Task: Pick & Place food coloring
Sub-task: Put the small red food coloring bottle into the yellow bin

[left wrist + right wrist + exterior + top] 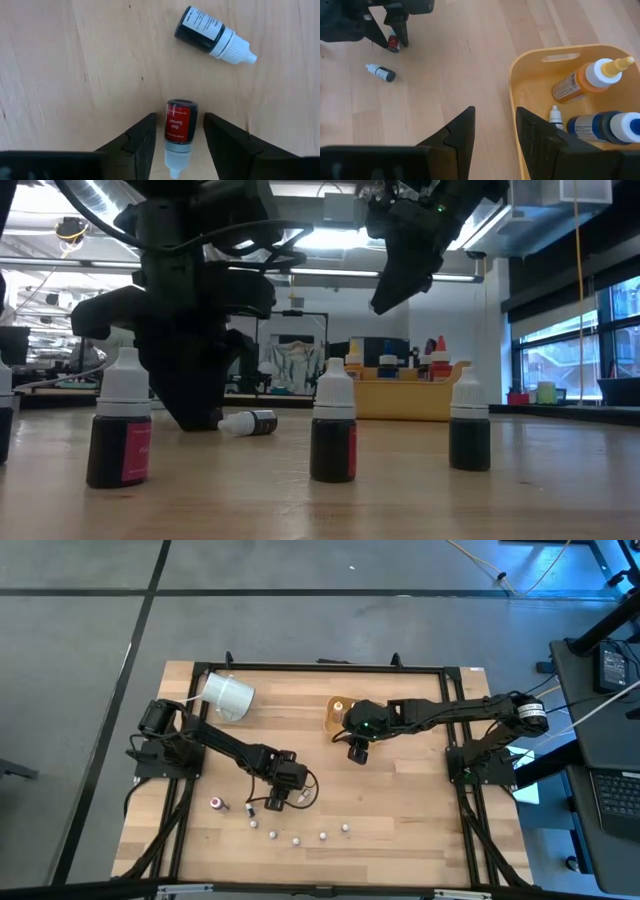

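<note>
Progress is partial: yellow plastic tray [530,65] holds several bottles; left pincer [179,137] straddles a fallen red-labelled dropper bottle [180,122], unclamped; right pincer [495,132], apart and empty, hangs beside the tray; more bottles dot the wooden table [400,810].

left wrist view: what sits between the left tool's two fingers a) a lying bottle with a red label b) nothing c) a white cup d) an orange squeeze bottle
a: a small bottle with a red label lies on the table between the fingers of the left tool, which stand on either side of it with gaps showing; a second, dark bottle lies apart from it.
</note>
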Available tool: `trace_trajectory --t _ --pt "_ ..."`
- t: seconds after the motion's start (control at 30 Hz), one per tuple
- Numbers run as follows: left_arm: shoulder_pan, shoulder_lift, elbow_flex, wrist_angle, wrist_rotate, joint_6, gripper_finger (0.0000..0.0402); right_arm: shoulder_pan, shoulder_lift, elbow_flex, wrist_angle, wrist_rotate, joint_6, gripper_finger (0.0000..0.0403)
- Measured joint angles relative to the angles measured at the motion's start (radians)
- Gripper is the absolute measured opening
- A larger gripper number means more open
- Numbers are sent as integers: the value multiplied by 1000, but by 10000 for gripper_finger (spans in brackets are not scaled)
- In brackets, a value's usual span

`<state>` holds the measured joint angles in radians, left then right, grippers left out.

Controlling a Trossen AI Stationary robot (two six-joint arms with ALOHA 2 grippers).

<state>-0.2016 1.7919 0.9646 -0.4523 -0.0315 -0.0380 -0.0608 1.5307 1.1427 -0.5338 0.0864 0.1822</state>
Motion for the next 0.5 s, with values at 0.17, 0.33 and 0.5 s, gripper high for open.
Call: trace_trajectory --t 0.17,0.33,0.5 --pt "-1 1 0 4 2 0 125 0 0 0 -22 0 0 144" --pt "-1 -11 -1 8 0 -28 82 0 -5 0 -52 -4 24 144" --pt "9 -54 14 -41 -16 -82 64 13 -73 0 -139 -2 50 144"
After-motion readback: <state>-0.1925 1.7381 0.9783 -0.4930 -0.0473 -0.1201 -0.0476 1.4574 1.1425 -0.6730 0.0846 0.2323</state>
